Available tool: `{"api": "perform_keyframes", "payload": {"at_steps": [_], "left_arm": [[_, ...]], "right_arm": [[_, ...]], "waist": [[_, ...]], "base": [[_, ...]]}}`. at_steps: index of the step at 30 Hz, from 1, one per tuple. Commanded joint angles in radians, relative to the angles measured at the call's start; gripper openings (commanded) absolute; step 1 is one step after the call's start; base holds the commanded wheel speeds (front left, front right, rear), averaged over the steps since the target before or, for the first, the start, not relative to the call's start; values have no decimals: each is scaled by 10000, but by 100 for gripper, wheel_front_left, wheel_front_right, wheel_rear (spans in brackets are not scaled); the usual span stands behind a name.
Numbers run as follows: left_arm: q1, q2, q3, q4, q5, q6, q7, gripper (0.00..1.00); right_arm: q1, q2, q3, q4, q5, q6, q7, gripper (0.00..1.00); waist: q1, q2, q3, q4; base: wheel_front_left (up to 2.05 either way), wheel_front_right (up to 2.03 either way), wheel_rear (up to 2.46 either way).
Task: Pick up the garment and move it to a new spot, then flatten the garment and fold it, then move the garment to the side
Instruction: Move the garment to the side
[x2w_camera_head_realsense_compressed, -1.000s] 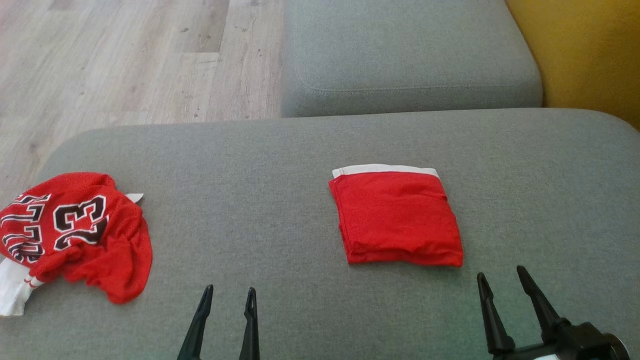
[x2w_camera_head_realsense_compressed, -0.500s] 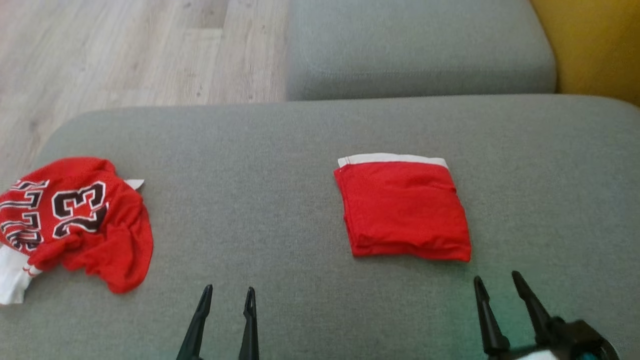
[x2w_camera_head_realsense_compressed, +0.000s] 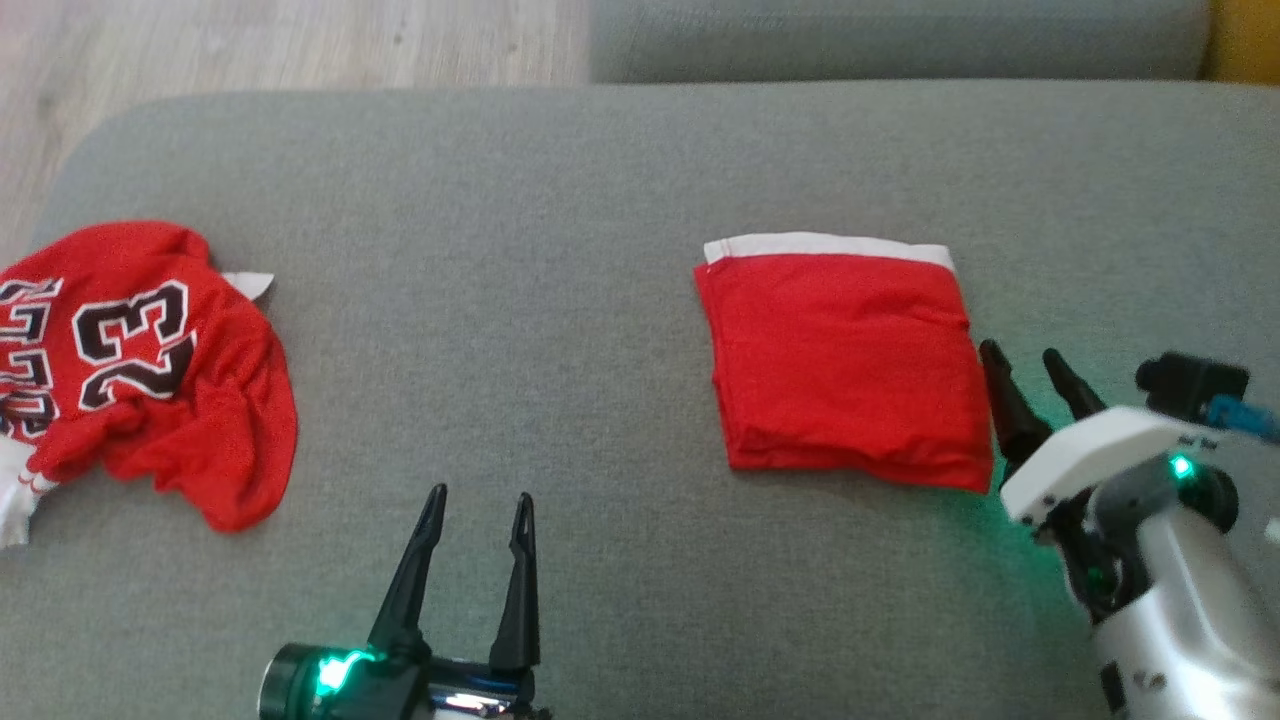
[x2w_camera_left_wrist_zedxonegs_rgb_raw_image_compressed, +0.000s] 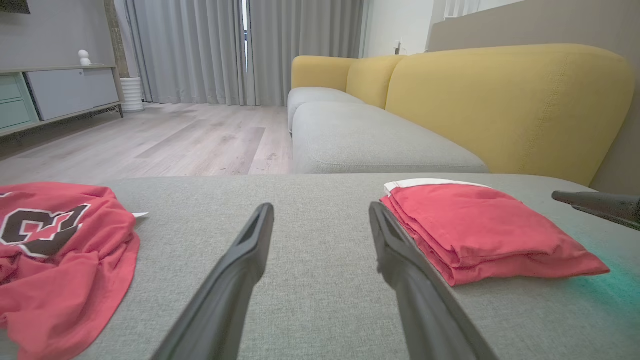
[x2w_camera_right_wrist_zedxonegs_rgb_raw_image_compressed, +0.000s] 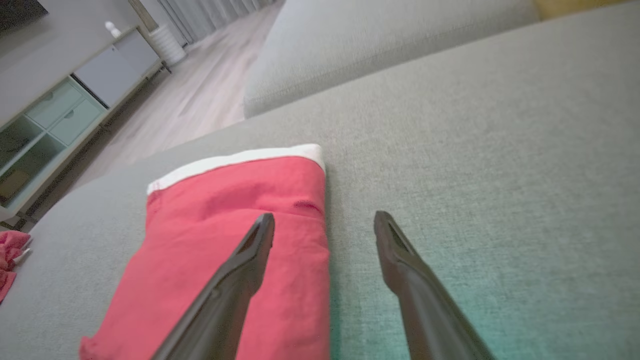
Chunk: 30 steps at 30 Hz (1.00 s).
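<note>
We judge the folded garment (x2w_camera_head_realsense_compressed: 845, 365) light, soft and floppy, apt to unfold if pinched by one layer; we would take its whole right edge; it is a neat red square with a white far band, lying right of centre on the sofa cushion (x2w_camera_head_realsense_compressed: 560, 300); the right end effector (x2w_camera_head_realsense_compressed: 1020, 352) stands spread just beside it, and the left end effector (x2w_camera_head_realsense_compressed: 480, 495) is spread too, both empty.

Silver-white forearm (x2w_camera_head_realsense_compressed: 1175, 590), black tapered pincer fingers (x2w_camera_head_realsense_compressed: 1008, 400)
</note>
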Motion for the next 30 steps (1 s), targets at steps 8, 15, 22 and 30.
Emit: {"api": "perform_keyframes", "payload": {"at_steps": [8, 15, 22, 30], "left_arm": [[-740, -64, -86, -150, -130, 174, -53, 100], [-817, -64, -115, -150, -140, 288, -53, 100], [-1067, -64, -56, -297, -55, 259, -53, 100], [-1590, -64, 77, -371, 182, 87, -53, 100]], "right_arm": [[-1511, -306, 294, 1345, 1101, -7, 1245, 69], [-1759, -651, 852, 1486, 1667, -7, 995, 0], [-2320, -2454, 946, 1091, 1421, -7, 959, 0], [-2812, -4483, 39, 761, 1069, -7, 1172, 0]], "waist": [[-3, 0, 604, 371], [-3, 0, 740, 206], [-3, 0, 1400, -430], [-3, 0, 2450, -1147]], "base": [[0, 0, 0], [0, 0, 0], [0, 0, 0], [0, 0, 0]]}}
